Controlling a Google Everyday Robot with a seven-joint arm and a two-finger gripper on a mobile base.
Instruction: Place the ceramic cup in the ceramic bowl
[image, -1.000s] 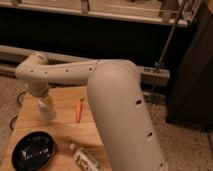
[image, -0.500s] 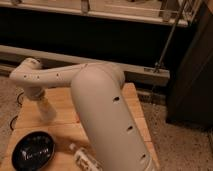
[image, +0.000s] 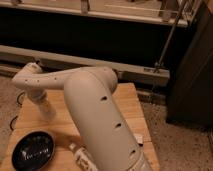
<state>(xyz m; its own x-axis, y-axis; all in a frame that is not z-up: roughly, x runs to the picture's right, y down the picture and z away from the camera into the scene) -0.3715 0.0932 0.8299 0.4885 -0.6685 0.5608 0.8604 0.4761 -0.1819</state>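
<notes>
The big white arm (image: 100, 120) fills the middle of the frame. It bends at the left and points down at the wooden worktop (image: 127, 102). Its fat part sits a bit more to the left than half a second ago. It hides the small orange stick that showed one second ago.

The gripper (image: 46, 109) is at the low tip of the arm, at the left of the frame, just above the worktop. It is in almost the same spot as half a second ago. I cannot tell if it is open or closed.

The ceramic cup (image: 49, 114) is hard to pick out. A pale shape right at the gripper looks like it, but I cannot be sure that the gripper is holding it.

The ceramic bowl (image: 32, 150) is black and shiny. It sits on the worktop in the lower left corner, below the gripper and apart from it. It has not moved. A white bottle (image: 82, 159) lies just to the right of the bowl, in the same place as before.
</notes>
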